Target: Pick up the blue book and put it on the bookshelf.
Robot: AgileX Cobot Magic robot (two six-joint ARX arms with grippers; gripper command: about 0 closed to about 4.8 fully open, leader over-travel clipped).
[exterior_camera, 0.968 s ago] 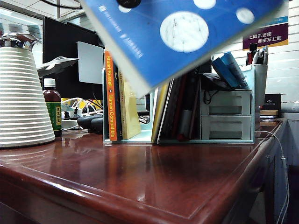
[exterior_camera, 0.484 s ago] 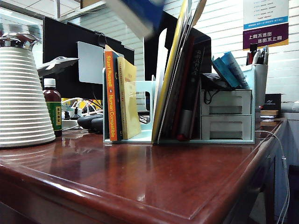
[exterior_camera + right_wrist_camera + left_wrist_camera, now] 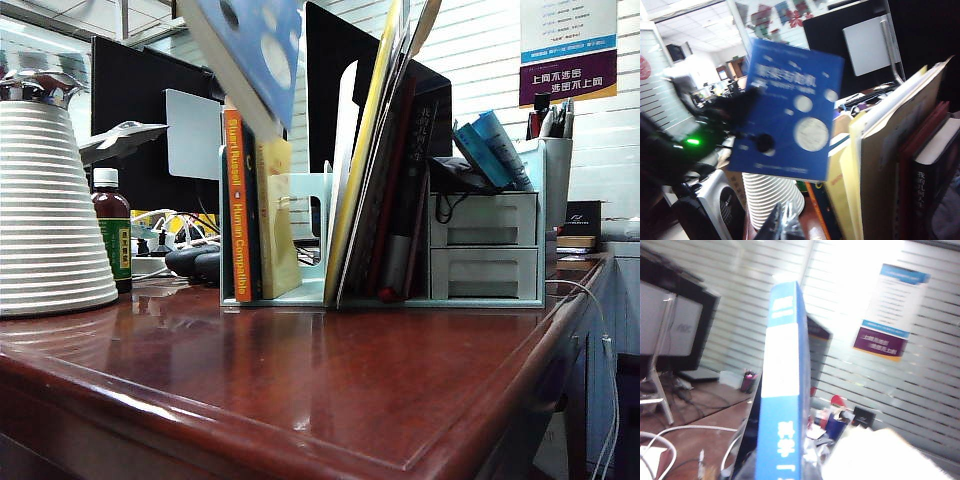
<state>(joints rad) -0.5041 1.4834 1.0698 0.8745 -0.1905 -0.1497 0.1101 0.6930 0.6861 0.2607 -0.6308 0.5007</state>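
- The thick bright-blue paperback with white ovals [image 3: 262,50] hangs tilted in the air at twelve o'clock of the orange-spined "Stuart Russell Human Compatible" book [image 3: 237,205], above the pale mint-green desktop rack with two drawers [image 3: 487,246].
- The left gripper [image 3: 763,142], a black clamp, is closed on the cover of the blue paperback, which bears white Chinese lettering.
- The right gripper [image 3: 781,225] shows only blurred fingertips below the book, jaws closed, empty.
- The purple-and-white wall poster [image 3: 568,48] carries Chinese text.
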